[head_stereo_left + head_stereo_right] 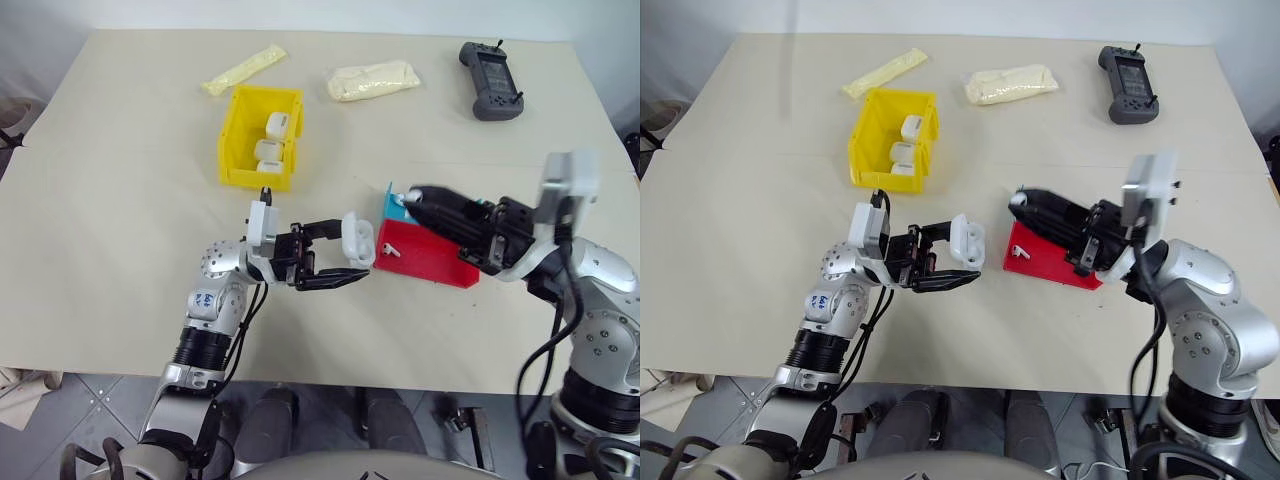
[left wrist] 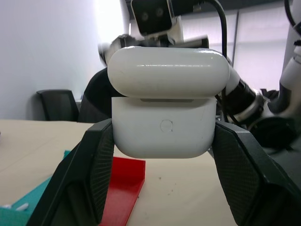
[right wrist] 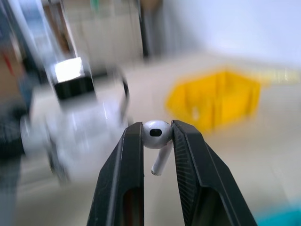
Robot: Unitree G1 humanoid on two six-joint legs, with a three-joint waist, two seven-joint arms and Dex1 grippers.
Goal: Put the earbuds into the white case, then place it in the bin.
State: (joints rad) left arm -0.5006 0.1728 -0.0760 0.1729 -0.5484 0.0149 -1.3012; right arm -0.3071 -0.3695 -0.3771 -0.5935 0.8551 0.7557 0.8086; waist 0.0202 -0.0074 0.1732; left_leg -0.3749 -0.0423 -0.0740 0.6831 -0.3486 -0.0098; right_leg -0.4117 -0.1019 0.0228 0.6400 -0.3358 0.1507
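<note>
Now left gripper (image 1: 352,262) clamps white case (image 1: 359,240), lid ajar — right gripper (image 3: 157,134) pinches earbud (image 3: 157,136).

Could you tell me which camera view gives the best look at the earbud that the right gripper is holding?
The right wrist view: the earbud sits pinched between the right gripper fingers, stem hanging free. In the left eye view it is a small white speck at the gripper's tip above the red and blue tray.
</note>
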